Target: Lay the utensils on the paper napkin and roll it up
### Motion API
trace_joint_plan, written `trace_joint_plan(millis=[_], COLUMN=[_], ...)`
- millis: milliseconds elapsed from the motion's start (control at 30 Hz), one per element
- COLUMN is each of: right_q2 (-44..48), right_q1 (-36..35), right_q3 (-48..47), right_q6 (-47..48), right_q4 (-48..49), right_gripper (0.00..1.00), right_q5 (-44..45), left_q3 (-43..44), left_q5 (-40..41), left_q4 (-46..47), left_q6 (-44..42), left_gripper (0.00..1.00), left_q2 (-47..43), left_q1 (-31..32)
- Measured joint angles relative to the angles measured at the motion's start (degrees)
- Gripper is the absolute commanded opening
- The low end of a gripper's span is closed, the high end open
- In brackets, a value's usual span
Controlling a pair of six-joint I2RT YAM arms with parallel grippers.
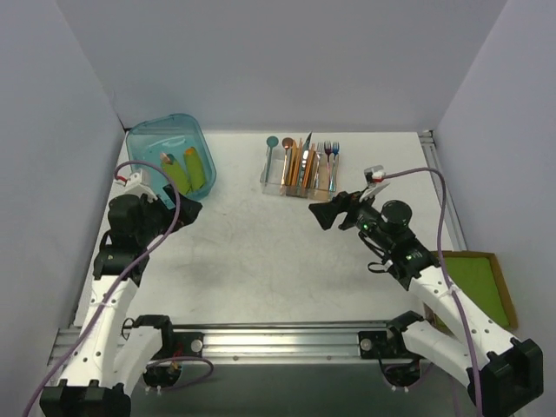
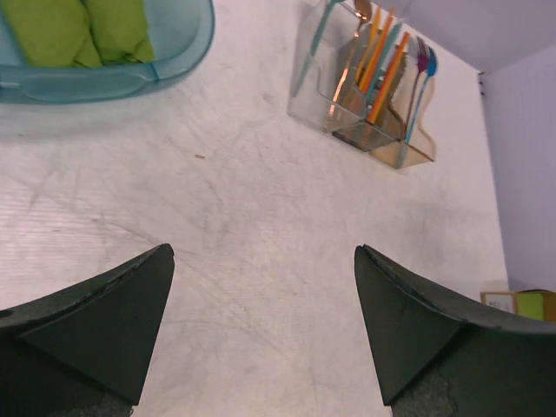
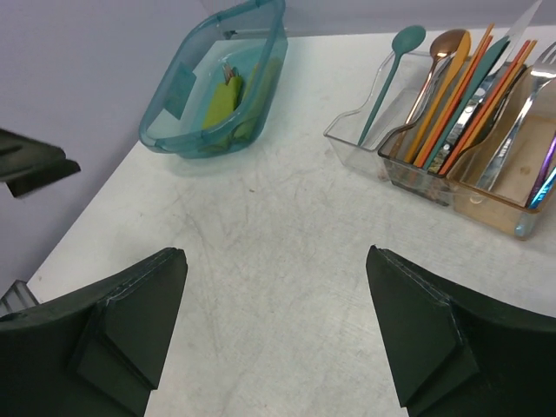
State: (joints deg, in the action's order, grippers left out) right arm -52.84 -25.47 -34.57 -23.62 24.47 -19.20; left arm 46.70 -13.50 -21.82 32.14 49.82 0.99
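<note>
the left gripper [image 2: 262, 261] hangs over bare table [image 1: 252, 252] with its jaws spread wide and nothing between them. the right gripper [image 3: 276, 261] is the same: jaws fully apart, holding nothing, tilted toward the table's middle. the two face each other, well apart.

beyond the right gripper, at the back, stands the clear caddy [image 3: 352, 139]. the teal spoon [image 3: 395, 69] leans bowl-up in its left end, apart from the bunch. a copper spoon [image 3: 447, 42] stands just beside it among orange, teal and silver pieces; i cannot pick out a copper fork.

behind the left gripper sits a teal bin [image 1: 205, 148] with green rolls [image 1: 178, 174] inside. a green stack [image 1: 473, 282] in a brown rim lies at the right edge.
</note>
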Motion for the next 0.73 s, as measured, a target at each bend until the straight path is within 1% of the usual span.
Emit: trace_joint_plan(millis=[133, 233, 300, 400, 533, 667, 733], right_q2=[7.74, 12.11, 14.12, 15.23, 15.23, 15.23, 15.23], right_q1=[0.0, 0.0, 0.0, 0.0, 0.0, 0.0, 0.0], right_q3=[2.67, 5.29, 7.39, 9.51, 11.06, 11.45, 11.45], right_q6=[1.2, 1.53, 1.49, 1.22, 0.96, 0.61, 0.46], right_q4=[-1.2, -1.64, -1.73, -1.95, -1.97, -1.95, -1.84], right_gripper=[0.87, 0.87, 0.87, 0.87, 0.87, 0.82, 0.85], right_q5=[2.51, 4.31, 5.53, 6.71, 7.67, 8.04, 8.11], left_q3=[-12.26, -19.04, -21.73, -23.43, -23.78, -23.87, -23.87], left_q5=[-0.7, -0.74, -0.74, -0.72, -0.85, -0.92, -0.9], left_q4=[5.81, 8.37, 8.94, 9.53, 9.62, 9.55, 9.46], left_q6=[3.76, 6.34, 7.45, 8.22, 8.31, 8.11, 7.98], left_gripper=[0.94, 0.94, 0.94, 0.94, 0.94, 0.94, 0.94], left_q2=[-12.52, -20.44, -24.24, -26.53, -26.32, -26.4, -26.49], left_q1=[2.03, 2.03, 2.03, 2.29, 3.06, 3.34, 3.48])
